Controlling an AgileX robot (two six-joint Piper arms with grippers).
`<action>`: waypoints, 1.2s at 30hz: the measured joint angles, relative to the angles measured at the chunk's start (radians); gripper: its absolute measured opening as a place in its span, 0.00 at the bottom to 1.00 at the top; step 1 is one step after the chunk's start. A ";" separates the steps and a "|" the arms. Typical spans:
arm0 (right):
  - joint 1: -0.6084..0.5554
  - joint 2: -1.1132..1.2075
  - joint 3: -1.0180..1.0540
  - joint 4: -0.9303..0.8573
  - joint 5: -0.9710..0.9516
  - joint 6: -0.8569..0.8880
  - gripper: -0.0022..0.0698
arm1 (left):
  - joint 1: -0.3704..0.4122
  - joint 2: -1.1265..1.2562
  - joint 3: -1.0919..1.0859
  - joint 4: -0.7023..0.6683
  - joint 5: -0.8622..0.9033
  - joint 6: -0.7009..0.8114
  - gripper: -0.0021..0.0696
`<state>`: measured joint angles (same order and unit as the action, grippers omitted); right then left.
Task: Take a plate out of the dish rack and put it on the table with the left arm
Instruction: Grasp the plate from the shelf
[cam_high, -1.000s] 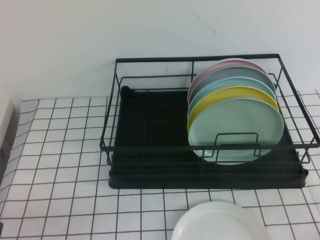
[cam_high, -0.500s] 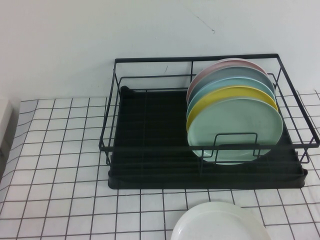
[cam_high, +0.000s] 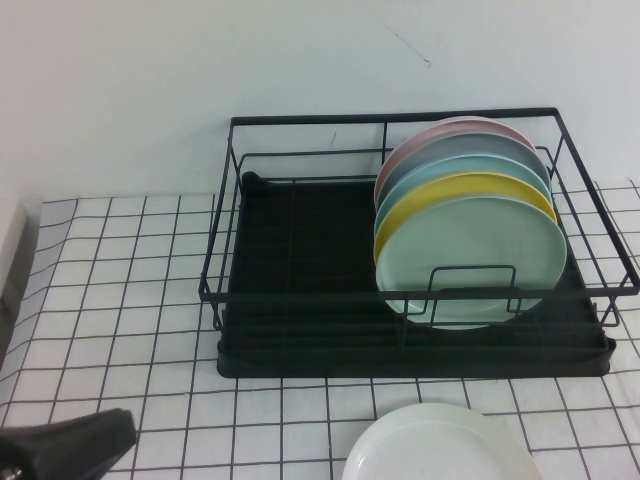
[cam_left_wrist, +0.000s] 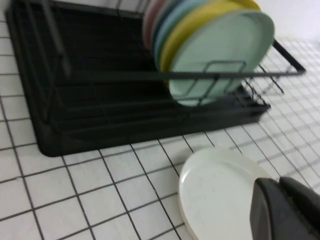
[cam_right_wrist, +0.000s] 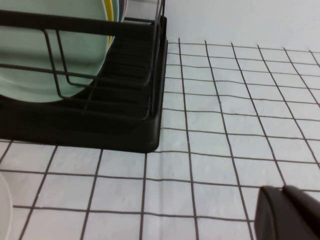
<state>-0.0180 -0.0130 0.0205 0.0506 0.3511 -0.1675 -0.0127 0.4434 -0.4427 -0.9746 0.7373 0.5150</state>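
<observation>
The pale mint-green plate (cam_high: 480, 255) stands upright at the front of a row of plates in the right half of the black dish rack (cam_high: 300, 335). It also shows in the left wrist view (cam_left_wrist: 220, 47) and the right wrist view (cam_right_wrist: 30, 55). My left gripper (cam_left_wrist: 279, 181) is shut and empty, high over the gridded table (cam_high: 120, 300), well in front and left of the rack; its dark end shows at the high view's bottom left (cam_high: 70, 443). My right gripper (cam_right_wrist: 282, 188) is shut and empty over the cloth, right of the rack (cam_right_wrist: 125, 130).
Yellow (cam_high: 455, 187), teal, grey-blue and pink (cam_high: 450, 130) plates stand behind the mint one. A white plate (cam_high: 440, 445) lies flat on the table in front of the rack, near the left gripper in its wrist view (cam_left_wrist: 215, 195). The rack's left half holds no plates.
The left arm's dark end has come into the high view at the bottom left. The plates and the rack have not moved.
</observation>
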 joint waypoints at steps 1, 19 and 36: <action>0.000 0.000 0.000 0.000 0.000 0.000 0.03 | 0.000 0.045 -0.032 0.000 0.046 0.030 0.03; 0.000 0.000 0.000 0.000 0.000 0.000 0.03 | -0.127 0.863 -0.661 -0.122 0.181 0.522 0.03; 0.000 0.000 0.000 0.000 0.000 0.000 0.03 | -0.498 1.289 -1.035 0.120 0.033 0.658 0.43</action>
<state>-0.0180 -0.0130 0.0205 0.0506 0.3511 -0.1675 -0.5112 1.7322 -1.4780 -0.8544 0.7703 1.1730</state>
